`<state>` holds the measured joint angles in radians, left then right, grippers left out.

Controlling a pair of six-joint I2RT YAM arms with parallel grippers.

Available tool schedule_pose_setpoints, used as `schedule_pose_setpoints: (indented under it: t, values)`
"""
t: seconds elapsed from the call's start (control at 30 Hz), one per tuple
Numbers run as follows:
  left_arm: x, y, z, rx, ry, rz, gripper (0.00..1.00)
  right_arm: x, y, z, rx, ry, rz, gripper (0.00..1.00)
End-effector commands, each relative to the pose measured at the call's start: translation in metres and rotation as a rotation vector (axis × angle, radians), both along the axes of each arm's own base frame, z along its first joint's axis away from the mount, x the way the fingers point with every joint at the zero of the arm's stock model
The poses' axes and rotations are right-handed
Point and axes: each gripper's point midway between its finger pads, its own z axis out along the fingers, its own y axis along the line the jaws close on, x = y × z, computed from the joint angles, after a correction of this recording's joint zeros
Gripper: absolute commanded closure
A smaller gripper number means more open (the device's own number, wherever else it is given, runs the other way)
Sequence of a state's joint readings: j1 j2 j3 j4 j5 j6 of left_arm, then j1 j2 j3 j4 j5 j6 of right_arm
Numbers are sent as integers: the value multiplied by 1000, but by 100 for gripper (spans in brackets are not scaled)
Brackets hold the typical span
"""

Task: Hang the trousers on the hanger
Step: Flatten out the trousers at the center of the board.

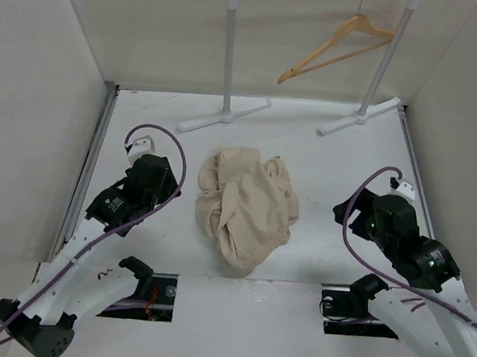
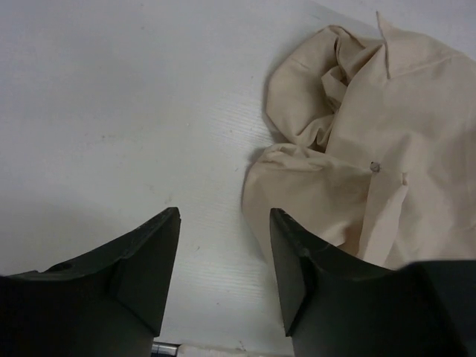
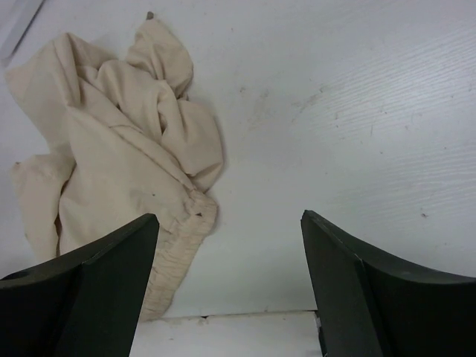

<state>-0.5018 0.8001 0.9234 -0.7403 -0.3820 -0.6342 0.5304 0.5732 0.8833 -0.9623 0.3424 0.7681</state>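
The beige trousers (image 1: 247, 208) lie crumpled in a heap at the middle of the white table. The tan wooden hanger (image 1: 340, 46) hangs tilted from the rod of the rack at the back right. My left gripper (image 1: 157, 179) is left of the heap, open and empty. In the left wrist view the gripper (image 2: 224, 216) is over bare table, with the trousers (image 2: 387, 134) just beyond its right finger. My right gripper (image 1: 374, 218) is right of the heap, open and empty. In the right wrist view the gripper (image 3: 229, 217) has the trousers (image 3: 111, 149) at its left, elastic waistband nearest.
A white garment rack (image 1: 230, 45) stands at the back, its two feet (image 1: 360, 118) resting on the table. Pale walls close in the left, right and back sides. The table's near edge has two openings by the arm bases.
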Motion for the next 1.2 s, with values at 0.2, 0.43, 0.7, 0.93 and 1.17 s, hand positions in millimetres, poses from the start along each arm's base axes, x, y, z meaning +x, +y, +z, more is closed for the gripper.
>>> schedule_pose_setpoints:
  t: [0.2,0.43,0.7,0.93,1.17]
  values:
    - [-15,0,-29,-44,74,-5,46,-19,46,-14,-5,64,257,77]
    - [-25,-9,-57,-141,136,-25,83,-45,130,-30,-34,124,562,88]
    - [-35,-38,-101,-302,261,-52,49,-91,252,-67,-21,171,867,25]
    - [-4,-74,-112,-389,204,-96,39,-87,288,-121,-142,212,922,21]
    - [39,-105,-143,-386,209,-134,42,-66,280,-152,-250,227,835,70]
